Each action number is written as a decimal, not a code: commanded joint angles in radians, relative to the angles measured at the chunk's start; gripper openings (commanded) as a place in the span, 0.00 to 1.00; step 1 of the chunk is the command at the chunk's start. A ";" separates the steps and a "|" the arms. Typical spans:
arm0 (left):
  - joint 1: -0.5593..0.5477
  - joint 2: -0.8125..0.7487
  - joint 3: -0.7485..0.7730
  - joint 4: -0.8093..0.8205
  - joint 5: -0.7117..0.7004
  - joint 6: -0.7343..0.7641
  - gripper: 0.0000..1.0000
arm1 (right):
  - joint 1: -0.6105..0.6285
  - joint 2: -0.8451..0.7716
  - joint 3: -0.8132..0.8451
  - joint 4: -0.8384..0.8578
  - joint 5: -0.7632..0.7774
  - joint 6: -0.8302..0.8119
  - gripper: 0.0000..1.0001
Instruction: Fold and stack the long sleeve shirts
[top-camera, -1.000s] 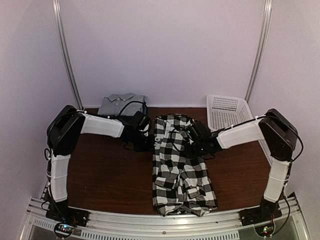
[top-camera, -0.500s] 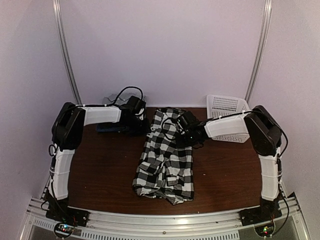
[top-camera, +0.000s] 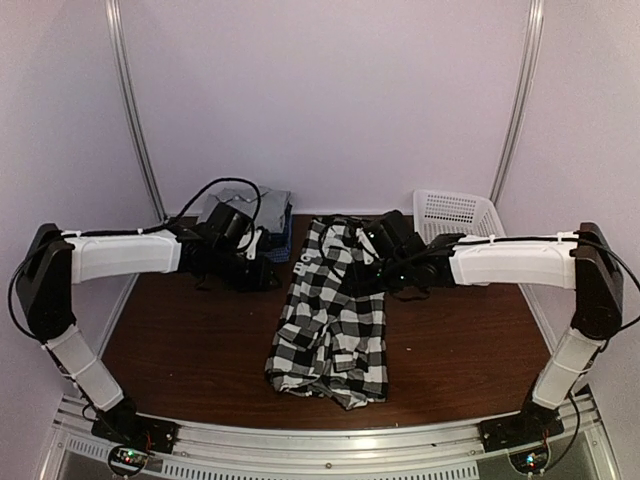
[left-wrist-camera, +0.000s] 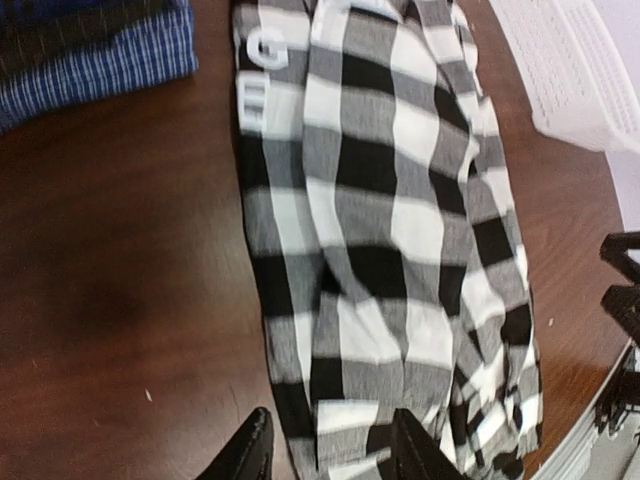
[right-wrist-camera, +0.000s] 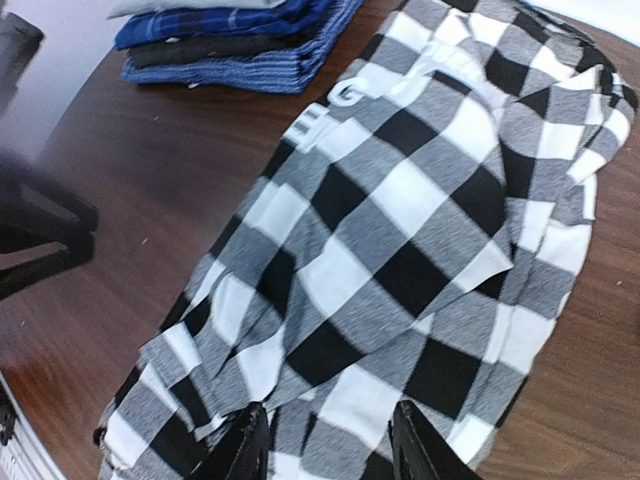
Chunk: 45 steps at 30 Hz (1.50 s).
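Under my left gripper (left-wrist-camera: 328, 445), jaws parted and holding nothing, runs one long edge of the black-and-white checked shirt (left-wrist-camera: 390, 230). One finger is over cloth, the other over bare brown table (left-wrist-camera: 120, 280). My right gripper (right-wrist-camera: 325, 440), also parted and empty, is over the same shirt's creased middle. The shirt lies as a narrow strip, its hem end bunched, so I judge the fold half done. Each jaw should pinch a hem corner, lift level and lay it towards the collar. Open table flanks both long edges. Beyond the jaws, the stack of folded blue shirts (right-wrist-camera: 230, 40) and the white lattice basket (left-wrist-camera: 570, 70) bound the far end.
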<state>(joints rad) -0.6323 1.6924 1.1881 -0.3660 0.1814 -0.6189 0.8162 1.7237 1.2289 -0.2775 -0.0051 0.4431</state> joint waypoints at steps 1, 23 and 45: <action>-0.049 -0.135 -0.206 0.055 0.060 -0.048 0.42 | 0.086 -0.047 -0.060 0.029 -0.028 0.054 0.44; -0.387 -0.365 -0.648 0.220 0.025 -0.327 0.42 | 0.259 0.142 -0.019 0.182 -0.089 0.142 0.42; -0.400 -0.307 -0.559 0.161 -0.046 -0.344 0.05 | 0.252 0.295 0.043 0.159 -0.030 0.156 0.37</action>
<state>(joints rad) -1.0229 1.4147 0.5735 -0.1585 0.1234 -0.9813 1.0706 1.9961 1.2400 -0.1024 -0.0723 0.5884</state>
